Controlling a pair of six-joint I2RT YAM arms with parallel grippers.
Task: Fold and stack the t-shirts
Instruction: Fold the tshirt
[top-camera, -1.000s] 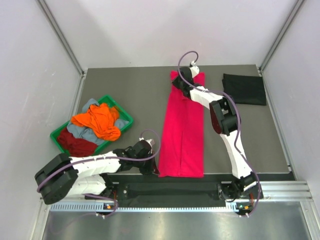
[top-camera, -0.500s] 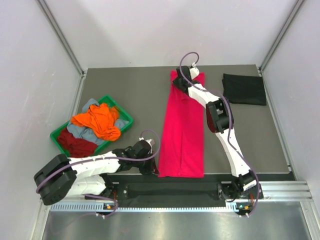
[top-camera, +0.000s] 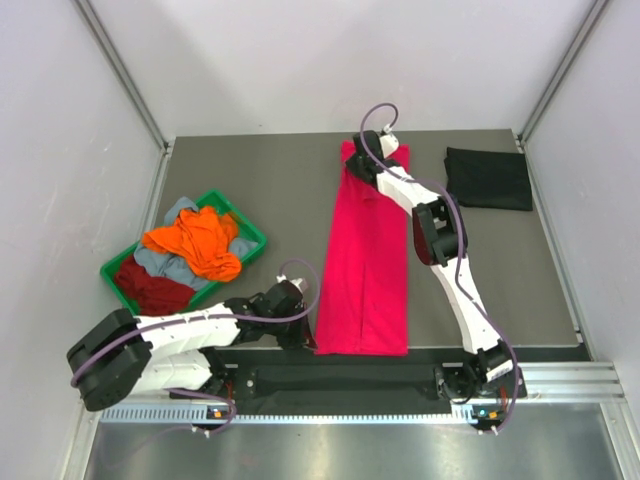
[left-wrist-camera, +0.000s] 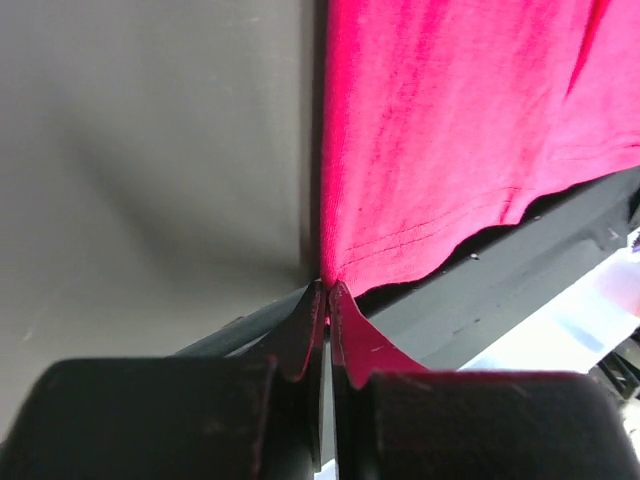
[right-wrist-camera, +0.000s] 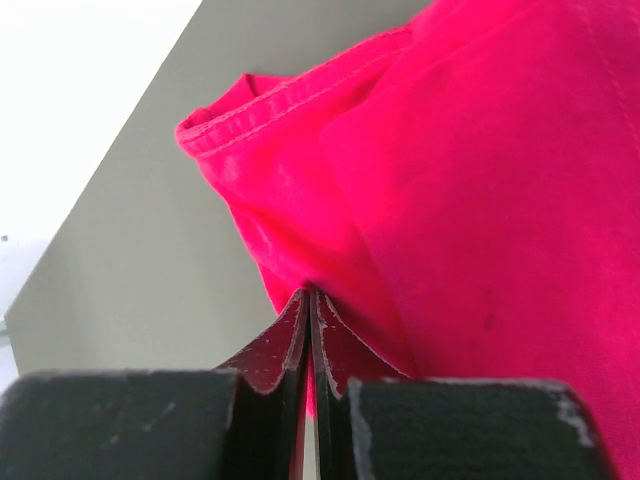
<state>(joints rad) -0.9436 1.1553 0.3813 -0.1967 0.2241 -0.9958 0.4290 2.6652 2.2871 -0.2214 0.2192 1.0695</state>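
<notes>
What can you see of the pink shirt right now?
The pink shirt is bright pink-red knit cloth, folded lengthwise into a long narrow strip, flat on the table, running near edge to far. The left jaws are shut on its near left corner by the stitched hem; the right jaws are shut on its far left corner, where the cloth bunches.
</notes>
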